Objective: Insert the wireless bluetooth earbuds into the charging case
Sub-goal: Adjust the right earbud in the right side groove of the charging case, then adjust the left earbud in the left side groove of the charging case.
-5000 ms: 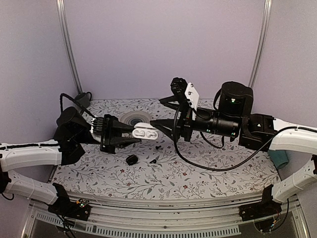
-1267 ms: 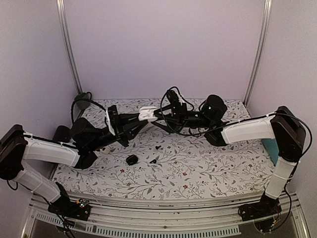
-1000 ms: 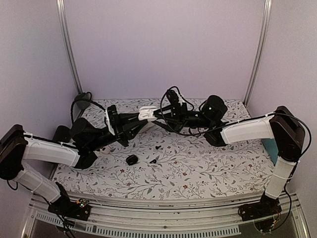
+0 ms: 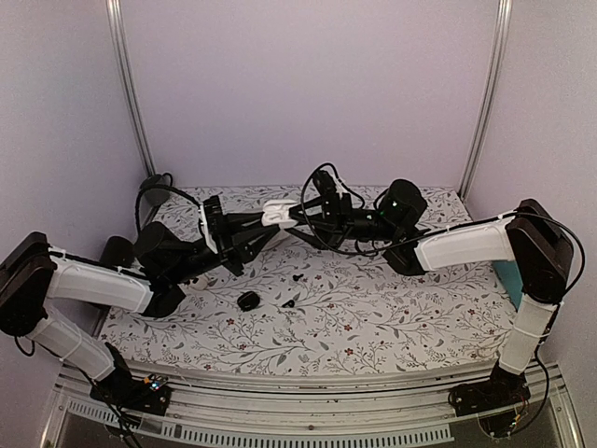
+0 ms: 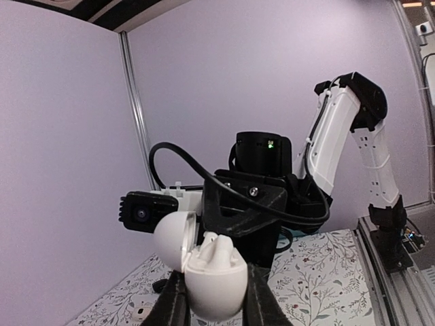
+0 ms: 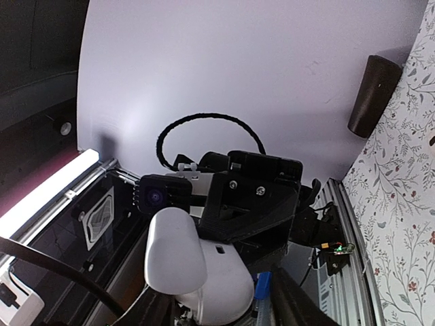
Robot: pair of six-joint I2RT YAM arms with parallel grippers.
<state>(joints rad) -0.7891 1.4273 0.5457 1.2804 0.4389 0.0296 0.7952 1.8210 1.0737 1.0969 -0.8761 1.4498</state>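
White charging case (image 4: 276, 214), lid open, clamped betw. L gripper (image 4: 264, 224) fingers, up off floral table (image 4: 373, 317), far centre. Earbud (image 5: 219, 246) sticking up from case. R gripper (image 4: 300, 214) tip-to-tip w/ case; open/closed: can't tell.

We see our left arm (image 4: 93, 280) and right arm (image 4: 466, 245) each fold at an outer elbow and stretch inward, the 2 wrists facing each other. Our left claw (image 4: 256, 224) clamps the case (image 4: 276, 215); our right claw (image 4: 306, 213) has its fingers apart.
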